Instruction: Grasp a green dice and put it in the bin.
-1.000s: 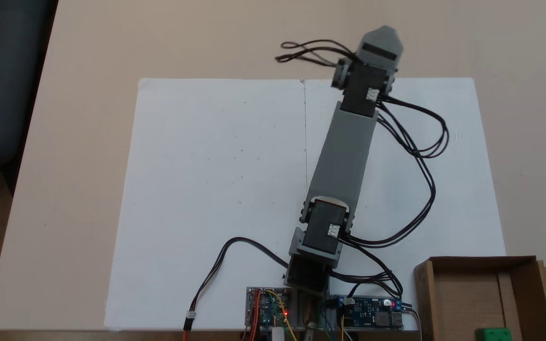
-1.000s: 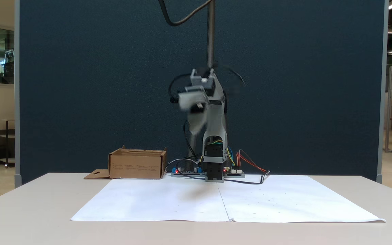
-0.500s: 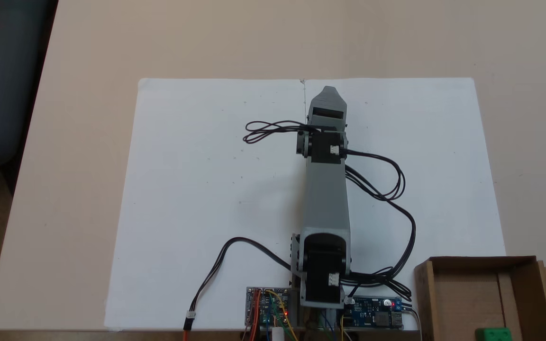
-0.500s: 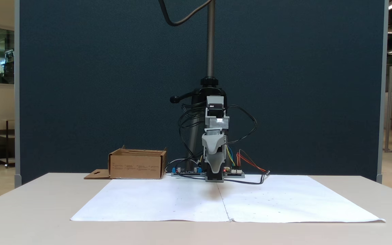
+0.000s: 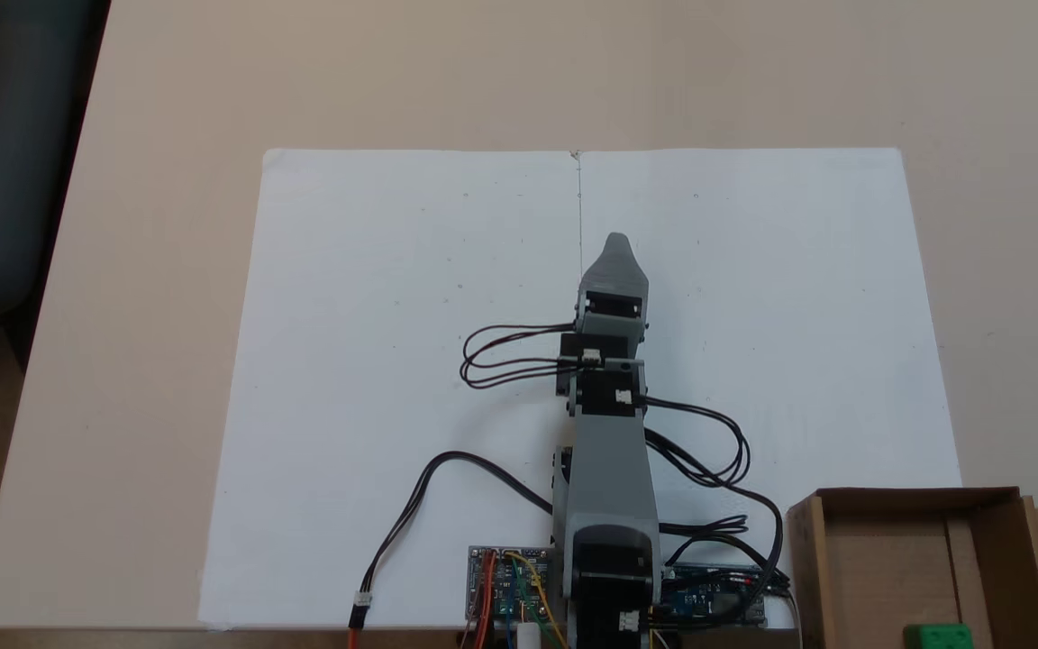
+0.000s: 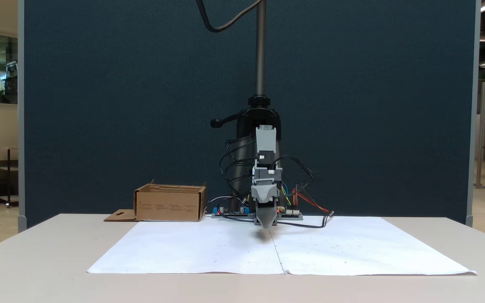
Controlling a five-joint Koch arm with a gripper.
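Since the earlier frames the arm has swung from the right half of the white paper (image 5: 411,361) back to the middle seam and folded in toward its base, so the gripper (image 5: 616,242) now points down over the paper just right of the seam, closer to the base than half a second ago. In a fixed view from the front the gripper (image 6: 266,225) hangs low, its tip just above the sheet with a soft shadow under it. The green dice (image 5: 937,636) has not moved: it lies inside the bin (image 5: 879,559), at the bottom right corner of the view from above.

The dice is cut off by the lower edge of that view, so only its top part shows. From the front the bin (image 6: 169,206) stands left of the arm's base and its wall hides the dice. The gripper's jaws lie one behind the other in both fixed views, showing as a single grey point, so whether they are apart or together cannot be told. The circuit boards (image 5: 505,586) at the base are partly covered by the arm.
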